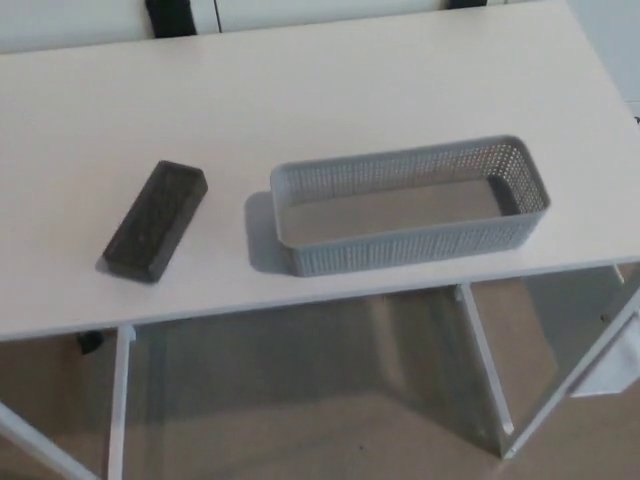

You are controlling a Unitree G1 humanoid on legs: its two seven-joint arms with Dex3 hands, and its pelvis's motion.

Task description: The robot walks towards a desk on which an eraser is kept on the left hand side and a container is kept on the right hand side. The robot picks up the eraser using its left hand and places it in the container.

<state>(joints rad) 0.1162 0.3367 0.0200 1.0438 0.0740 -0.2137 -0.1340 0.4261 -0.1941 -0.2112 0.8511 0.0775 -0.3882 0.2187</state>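
Note:
A dark grey block eraser [156, 220] lies flat on the white desk [330, 100], left of centre and angled toward the front edge. To its right stands a long grey perforated container [410, 204], empty inside, close to the desk's front edge. Eraser and container are apart, with a strip of bare desk between them. Neither of my hands shows in the head view.
The desk's white legs [118, 410] and a side frame [560, 400] reach down to the beige floor. A white cabinet with a dark handle [170, 14] runs behind the desk. A small dark object [90, 342] lies on the floor under the desk's left side.

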